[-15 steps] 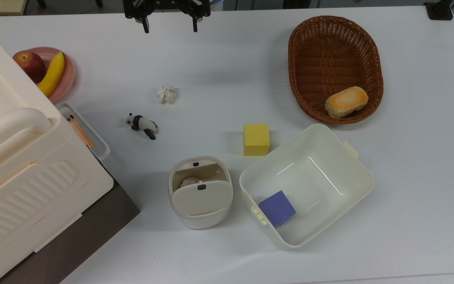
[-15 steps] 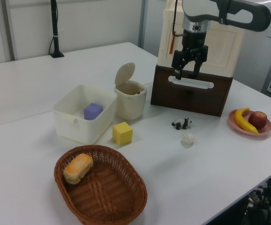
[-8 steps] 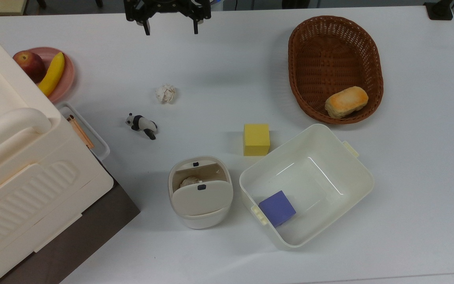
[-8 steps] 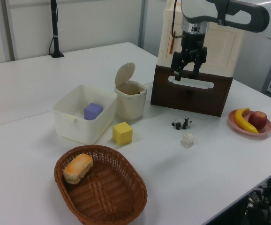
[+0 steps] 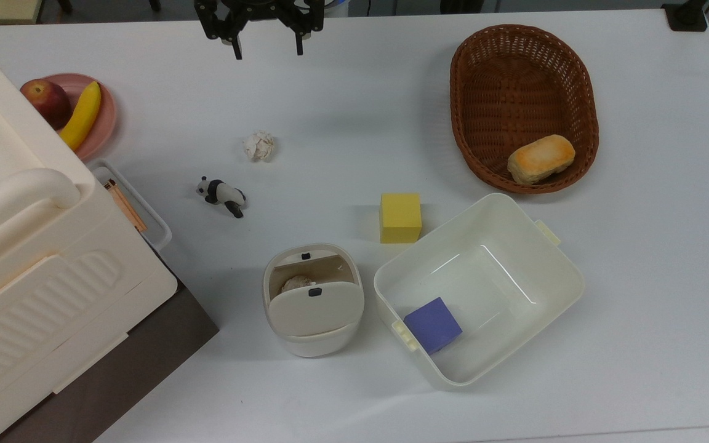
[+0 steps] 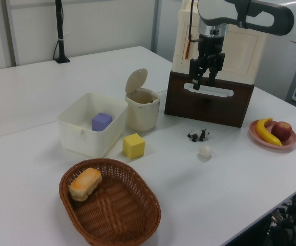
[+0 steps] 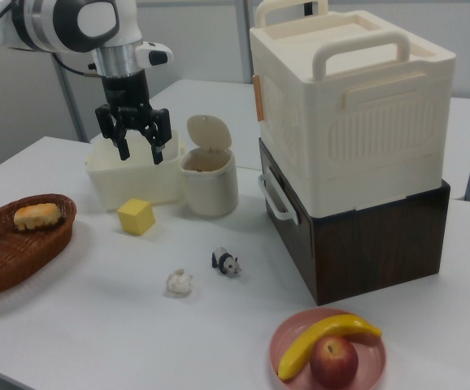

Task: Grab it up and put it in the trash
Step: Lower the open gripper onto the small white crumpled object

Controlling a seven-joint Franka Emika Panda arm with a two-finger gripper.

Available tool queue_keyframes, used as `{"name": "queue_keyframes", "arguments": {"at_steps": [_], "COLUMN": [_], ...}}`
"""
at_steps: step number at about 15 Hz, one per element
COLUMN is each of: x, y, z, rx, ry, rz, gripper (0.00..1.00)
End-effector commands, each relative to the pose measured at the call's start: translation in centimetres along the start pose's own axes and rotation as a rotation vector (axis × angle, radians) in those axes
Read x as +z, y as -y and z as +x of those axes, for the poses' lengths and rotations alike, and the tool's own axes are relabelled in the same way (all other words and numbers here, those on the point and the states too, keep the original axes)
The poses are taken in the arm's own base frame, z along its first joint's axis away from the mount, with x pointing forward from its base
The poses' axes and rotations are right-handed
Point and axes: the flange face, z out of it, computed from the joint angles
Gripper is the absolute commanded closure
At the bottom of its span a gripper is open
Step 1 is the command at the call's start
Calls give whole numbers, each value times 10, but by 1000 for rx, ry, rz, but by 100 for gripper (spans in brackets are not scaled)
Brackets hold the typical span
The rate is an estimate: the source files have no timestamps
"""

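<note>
From my seat the tool [image 5: 266, 54] hangs up at the far edge of the white surface [image 5: 342, 92] in the top view, fingers spread wide with nothing between them.

Going left to right in the top view: way off to the tool's left sits a big cream ribbed plastic case [image 5: 28, 264] with a handle, stacked on a dark brown box [image 7: 373, 236]. Tucked against it is one pink plate [image 5: 107, 117] with one red apple [image 5: 45, 101] and one yellow banana [image 5: 82, 115].

Below the tool and slightly left is one little black-and-white panda figurine [image 5: 221, 195]. The crumpled paper ball [image 5: 259, 146], white and wrinkly, lies almost straight under the tool, out on bare surface with open room all round it, panda being the nearest thing. Further below that is the trash bin [image 5: 312, 299], rounded cream plastic, flap lid tipped open, two small black buttons showing.

To the tool's right and down: one yellow cube [image 5: 400, 217], just beside one lidless cream tub [image 5: 551, 258] with one purple cube [image 5: 432, 324] inside. Furthest right, one oval brown wicker basket [image 5: 471, 74] holding one golden bread roll [image 5: 540, 159].

The stretch of surface between the tool and the paper ball is open.
</note>
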Motion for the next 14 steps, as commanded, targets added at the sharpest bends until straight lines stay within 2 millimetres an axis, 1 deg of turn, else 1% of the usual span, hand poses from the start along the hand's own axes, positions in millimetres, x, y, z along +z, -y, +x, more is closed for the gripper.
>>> {"name": "queue_keyframes", "arguments": {"at_steps": [1,2,4,7,8,9,11,14], "x": [15,22,48,108,128,143,165,184], "y": [0,1,-3,-7,-7,-8,-10,-23], "z": [6,9,14,19,20,20,18,14], "rx": [-27,-38,-87,-145,-152,-156,-160,-163], "ry": [9,25,83,187,195,189,182,177], "rz": [2,-6,-29,-83,-91,-92,-93,-98], "gripper": [18,18,18,18,18,18,18,18]}}
